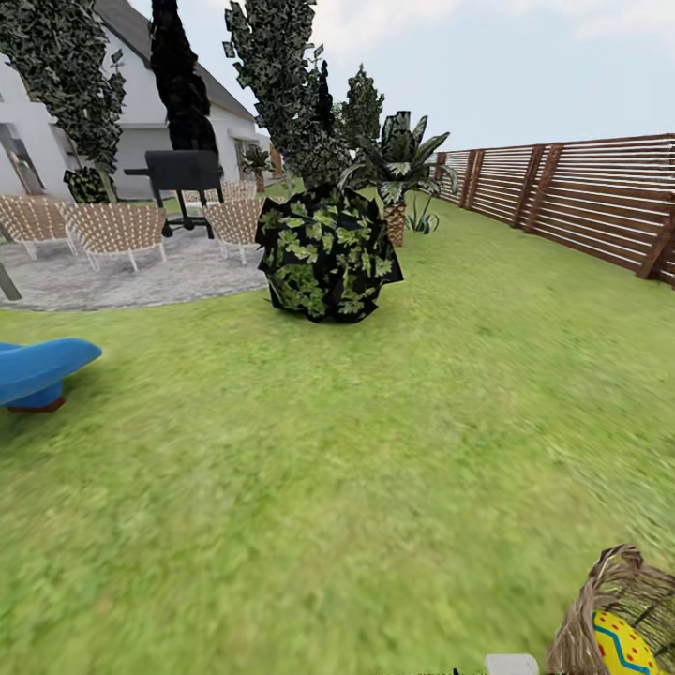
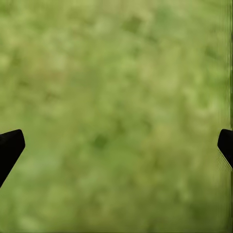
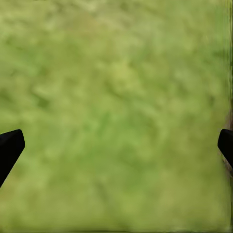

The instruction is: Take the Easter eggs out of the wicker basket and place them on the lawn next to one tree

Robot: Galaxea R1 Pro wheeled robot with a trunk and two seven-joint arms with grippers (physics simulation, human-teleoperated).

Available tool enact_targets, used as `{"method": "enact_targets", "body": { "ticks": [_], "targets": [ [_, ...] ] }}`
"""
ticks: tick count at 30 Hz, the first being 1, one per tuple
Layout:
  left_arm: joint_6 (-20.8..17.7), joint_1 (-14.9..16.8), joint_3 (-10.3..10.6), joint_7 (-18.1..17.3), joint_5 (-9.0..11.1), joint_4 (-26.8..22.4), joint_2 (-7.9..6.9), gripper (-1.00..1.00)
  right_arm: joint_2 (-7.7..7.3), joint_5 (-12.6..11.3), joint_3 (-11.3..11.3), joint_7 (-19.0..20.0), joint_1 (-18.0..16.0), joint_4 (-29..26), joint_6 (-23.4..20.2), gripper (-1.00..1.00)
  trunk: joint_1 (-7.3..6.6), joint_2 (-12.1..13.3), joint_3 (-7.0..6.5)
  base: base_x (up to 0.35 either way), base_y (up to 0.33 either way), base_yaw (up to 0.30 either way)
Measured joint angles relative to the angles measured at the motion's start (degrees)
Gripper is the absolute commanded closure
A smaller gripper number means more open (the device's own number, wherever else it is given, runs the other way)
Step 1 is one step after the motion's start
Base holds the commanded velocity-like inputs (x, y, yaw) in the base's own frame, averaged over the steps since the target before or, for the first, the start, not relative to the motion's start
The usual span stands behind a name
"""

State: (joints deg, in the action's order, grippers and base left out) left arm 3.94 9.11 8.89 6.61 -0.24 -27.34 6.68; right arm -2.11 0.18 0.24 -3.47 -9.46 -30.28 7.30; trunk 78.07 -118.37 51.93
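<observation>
Your brown woven wicker basket (image 1: 626, 609) sits low at your right on the green patchy lawn (image 1: 337, 487), a yellow zigzag-banded egg (image 1: 623, 647) inside; the right gripper (image 3: 116, 145) is nearer; both it and the left gripper (image 2: 116, 145) are spread wide over bare grass.

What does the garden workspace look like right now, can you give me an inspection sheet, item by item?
Surface: lawn, green, patchy grass.
Job's things: wicker basket at the head view's lower right corner, cut by the frame; one Easter egg visible inside; others cannot be told.
Clutter: blue slide on the left; dark leafy bush ahead.
Grippers: left gripper and right gripper both open over grass, fingers wide apart, holding nothing.
Cables: nothing seen.
Surroundings: wooden fence on the right; white house, patio chairs, grill, palm behind.
</observation>
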Motion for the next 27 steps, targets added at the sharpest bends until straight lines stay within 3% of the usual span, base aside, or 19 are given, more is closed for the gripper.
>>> {"method": "enact_targets", "body": {
  "ticks": [14,19,27],
  "targets": [
    [-0.1,0.0,-0.3,0.1,0.3,0.0,0.04,-1.00,0.00,0.0,0.1,0.0,0.0,0.0,0.0,-1.00,-3.08,5.6,-2.51,0.012,0.010,-0.252],
    [-0.2,0.0,-0.4,0.1,3.9,0.0,-0.02,-1.00,0.00,0.0,0.1,0.0,0.0,0.1,0.0,-1.00,-4.19,7.6,-3.41,0.152,0.210,-0.252],
    [-0.2,0.0,-0.4,0.2,4.7,0.0,-0.03,-1.00,0.00,0.0,0.1,0.0,0.0,0.0,0.0,-1.00,-5.95,10.8,-4.85,0.148,0.269,-0.252]
  ]
}}
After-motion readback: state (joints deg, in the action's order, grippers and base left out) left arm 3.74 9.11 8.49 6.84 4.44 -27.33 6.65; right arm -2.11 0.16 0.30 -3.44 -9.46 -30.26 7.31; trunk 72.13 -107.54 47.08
